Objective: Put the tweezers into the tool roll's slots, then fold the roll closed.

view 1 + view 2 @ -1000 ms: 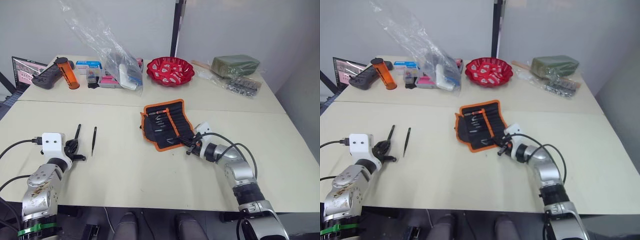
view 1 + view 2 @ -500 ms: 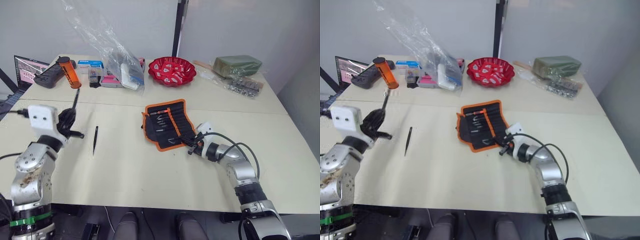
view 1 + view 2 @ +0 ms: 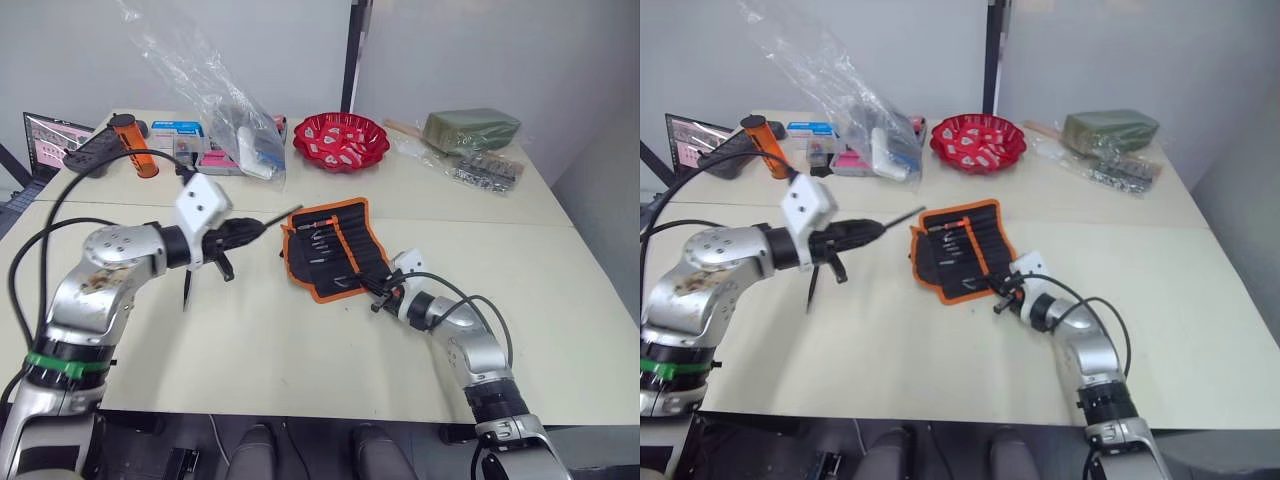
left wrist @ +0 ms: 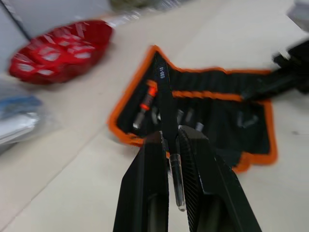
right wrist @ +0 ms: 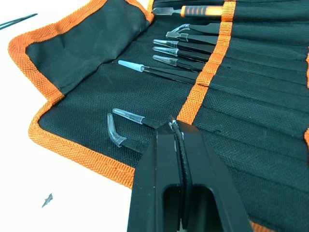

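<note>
It looked like a laboratory or a workshop bench. Two cream tables (image 3: 300, 340) stood pushed together before a plain grey wall (image 3: 200, 50). Far beyond the jaws, along the back edge, lay a laptop (image 3: 48, 140), a black power strip (image 3: 95, 157), small boxes (image 3: 180, 130), clear plastic bags (image 3: 225, 110) and a red bowl (image 3: 340, 140).

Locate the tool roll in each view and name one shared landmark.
Left eye view: tool roll at table centre.
Right eye view: tool roll at table centre.
Left wrist view: beyond the gripped tweezers.
Right wrist view: beneath the right gripper.
Shared landmark: its orange inner stripe.
</note>
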Robot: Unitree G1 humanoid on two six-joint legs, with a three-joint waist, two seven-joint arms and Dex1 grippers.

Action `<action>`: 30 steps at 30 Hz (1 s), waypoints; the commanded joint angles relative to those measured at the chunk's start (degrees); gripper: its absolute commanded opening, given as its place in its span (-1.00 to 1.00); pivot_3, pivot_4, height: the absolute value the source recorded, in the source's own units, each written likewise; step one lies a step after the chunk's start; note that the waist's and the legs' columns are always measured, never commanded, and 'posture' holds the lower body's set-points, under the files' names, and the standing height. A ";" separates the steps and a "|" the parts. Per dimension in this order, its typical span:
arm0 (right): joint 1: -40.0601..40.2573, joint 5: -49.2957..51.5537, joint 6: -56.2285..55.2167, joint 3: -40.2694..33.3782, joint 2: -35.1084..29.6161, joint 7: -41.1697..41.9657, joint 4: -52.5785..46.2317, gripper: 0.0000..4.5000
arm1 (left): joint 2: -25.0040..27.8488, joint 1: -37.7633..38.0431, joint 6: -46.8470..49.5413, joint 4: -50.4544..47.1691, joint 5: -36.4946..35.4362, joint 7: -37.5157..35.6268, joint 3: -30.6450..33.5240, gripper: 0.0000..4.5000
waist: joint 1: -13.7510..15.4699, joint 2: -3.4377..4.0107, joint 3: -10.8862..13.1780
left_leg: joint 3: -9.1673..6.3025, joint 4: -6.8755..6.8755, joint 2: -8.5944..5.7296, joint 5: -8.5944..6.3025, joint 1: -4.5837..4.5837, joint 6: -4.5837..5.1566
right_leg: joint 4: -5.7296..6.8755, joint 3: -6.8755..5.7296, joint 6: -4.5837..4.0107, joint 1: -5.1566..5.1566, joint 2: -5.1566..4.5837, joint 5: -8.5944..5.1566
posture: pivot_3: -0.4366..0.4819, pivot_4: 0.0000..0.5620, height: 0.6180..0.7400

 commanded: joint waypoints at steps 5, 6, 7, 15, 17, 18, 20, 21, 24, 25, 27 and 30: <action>1.80 -0.68 1.02 -0.05 0.30 -2.15 -0.41 -1.00 | -1.50 -8.00 -6.00 10.07 8.42 -9.17 -9.66 -0.99 | 0.04 0.00 0.00 | -0.01 0.01 0.00 0.00 -0.08 0.01 | 0.00 0.00 0.03 -0.04 0.00 -0.02 | -0.05 -0.47 1.00; 1.83 -0.75 1.05 -0.07 0.30 -2.41 -0.42 -1.00 | -2.39 -9.28 -7.04 11.80 9.33 -9.82 -10.43 -0.99 | 0.09 0.00 0.00 | -0.01 0.01 0.00 0.00 -0.08 0.01 | 0.00 -0.01 0.02 -0.03 0.00 -0.02 | -0.05 -0.47 1.00; 1.83 -0.96 1.28 -0.07 0.25 -2.82 -0.26 -1.00 | -3.96 -11.47 -8.80 14.77 10.79 -10.42 -11.66 -0.99 | 0.16 0.00 0.00 | -0.02 0.02 0.00 0.01 -0.08 0.01 | 0.01 -0.01 0.03 -0.03 0.01 -0.02 | -0.05 -0.47 1.00; 3.18 -1.23 1.61 0.11 0.12 -4.06 -1.27 -1.00 | -13.62 -22.60 -20.80 36.26 18.31 -13.80 -15.71 -0.99 | 0.27 0.01 0.00 | -0.03 0.08 -0.04 0.01 -0.09 0.03 | 0.02 0.01 0.07 0.00 0.01 -0.02 | -0.05 -0.47 1.00; 3.58 -1.18 1.77 0.12 0.11 -4.28 -1.78 -1.00 | -15.19 -24.14 -22.62 40.50 19.26 -14.87 -15.77 -0.99 | 0.28 0.01 0.00 | -0.04 0.05 -0.04 0.01 -0.11 0.04 | 0.02 0.01 0.09 -0.02 0.01 -0.04 | -0.05 -0.47 1.00; 3.73 -1.16 1.84 0.15 0.10 -4.38 -2.00 -1.00 | -15.67 -24.77 -23.74 42.30 20.05 -15.26 -15.95 -0.99 | 0.30 0.01 0.00 | -0.05 0.05 -0.04 0.01 -0.14 0.04 | 0.02 0.00 0.09 -0.03 0.01 -0.04 | -0.05 -0.47 1.00; 4.14 -1.07 2.02 0.09 0.03 -4.70 -2.52 -1.00 | -17.16 -26.50 -26.16 46.51 21.69 -15.73 -16.26 -0.99 | 0.38 0.01 0.00 | -0.05 0.06 -0.05 0.01 -0.15 0.04 | 0.02 0.00 0.10 -0.03 0.01 -0.05 | -0.05 -0.47 1.00; 4.34 -1.03 2.09 0.04 0.00 -4.86 -2.74 -1.00 | -17.83 -27.21 -27.23 48.25 22.37 -15.85 -16.29 -0.99 | 0.47 0.00 0.00 | -0.05 0.07 -0.05 0.01 -0.16 0.04 | 0.02 0.00 0.10 -0.02 0.01 -0.05 | -0.05 -0.47 1.00; 4.81 -0.94 2.23 -0.12 -0.16 -5.27 -3.21 -1.00 | -19.77 -28.47 -28.69 51.42 22.78 -16.63 -15.45 -0.99 | 0.60 0.00 0.00 | -0.07 0.11 -0.08 0.01 -0.16 0.04 | 0.02 -0.01 0.11 0.01 0.00 -0.05 | -0.05 -0.47 1.00; 4.99 -0.91 2.26 -0.15 -0.20 -5.42 -3.41 -1.00 | -20.26 -28.67 -29.21 52.08 23.03 -16.84 -15.38 -0.99 | 0.61 0.01 0.00 | -0.08 0.11 -0.08 0.01 -0.17 0.04 | 0.02 -0.01 0.12 0.01 0.00 -0.05 | -0.05 -0.47 1.00; 5.28 -0.85 2.37 -0.22 -0.25 -5.67 -3.79 -1.00 | -21.24 -29.02 -29.95 53.21 23.38 -17.00 -15.14 -0.99 | 0.56 0.00 0.00 | -0.08 0.11 -0.09 0.01 -0.18 0.04 | 0.02 -0.01 0.13 0.00 0.00 -0.06 | -0.05 -0.47 1.00; 5.37 -0.79 2.60 -0.30 -0.32 -5.78 -4.14 -1.00 | -22.23 -29.57 -31.01 54.75 24.12 -17.04 -14.95 -0.99 | 0.52 0.01 0.00 | -0.09 0.10 -0.09 0.01 -0.18 0.04 | 0.02 -0.01 0.13 -0.01 0.00 -0.06 | -0.05 -0.47 1.00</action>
